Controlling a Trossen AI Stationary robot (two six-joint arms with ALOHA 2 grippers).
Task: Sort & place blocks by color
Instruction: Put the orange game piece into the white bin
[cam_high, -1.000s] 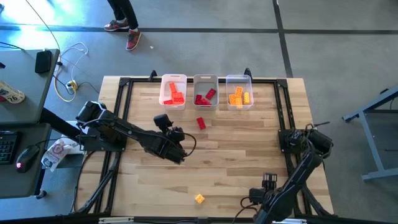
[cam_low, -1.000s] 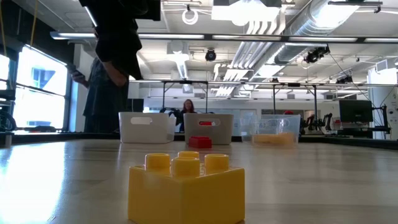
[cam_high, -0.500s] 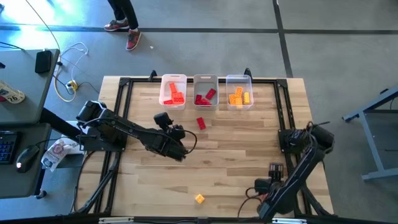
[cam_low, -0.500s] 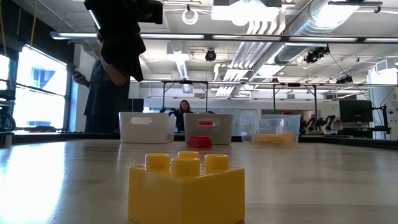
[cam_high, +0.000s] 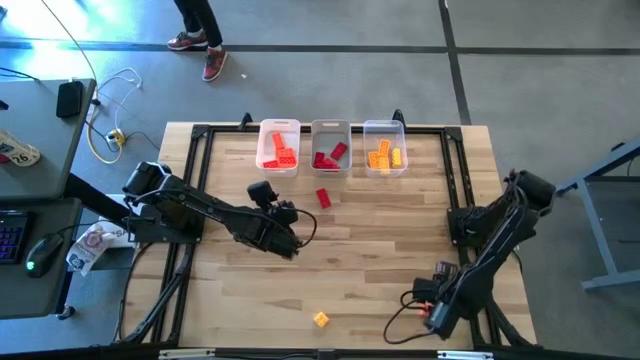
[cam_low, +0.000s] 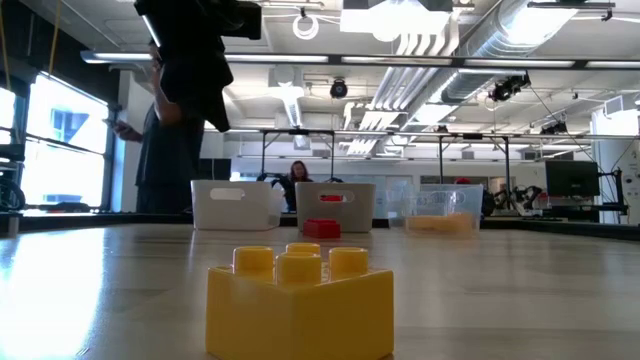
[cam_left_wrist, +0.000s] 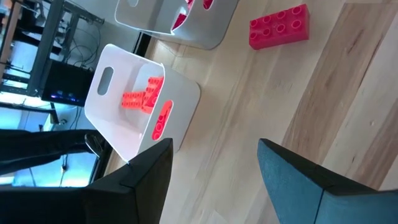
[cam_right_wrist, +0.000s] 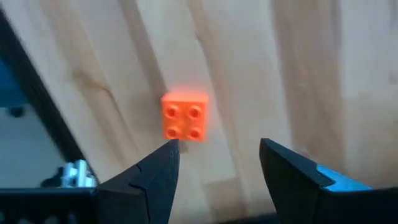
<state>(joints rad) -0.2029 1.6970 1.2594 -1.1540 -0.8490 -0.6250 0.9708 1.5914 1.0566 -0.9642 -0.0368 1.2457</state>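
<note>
One red block (cam_high: 323, 197) lies flat on the table in front of the three bins; it also shows in the left wrist view (cam_left_wrist: 278, 27). An orange-yellow block (cam_high: 320, 319) sits studs-up near the table's near edge, large in the low view (cam_low: 300, 300). My left gripper (cam_high: 266, 194) hovers open at mid-table, left of the red block and touching nothing. My right gripper (cam_high: 440, 274) is open near the near right corner, and its wrist view frames an orange-red block (cam_right_wrist: 185, 116) ahead of its fingers from a distance.
Three small bins stand in a row at the far edge: the left bin (cam_high: 279, 147) holds orange-red blocks, the middle bin (cam_high: 330, 147) red ones, the right bin (cam_high: 384, 147) orange-yellow ones. A black frame (cam_high: 200, 135) edges the table. A person (cam_low: 165, 150) stands beyond it.
My right arm has swung its elbow out toward the table's right edge, and its gripper has shifted slightly toward the right and far side. The blocks and my left arm have stayed where they were.
</note>
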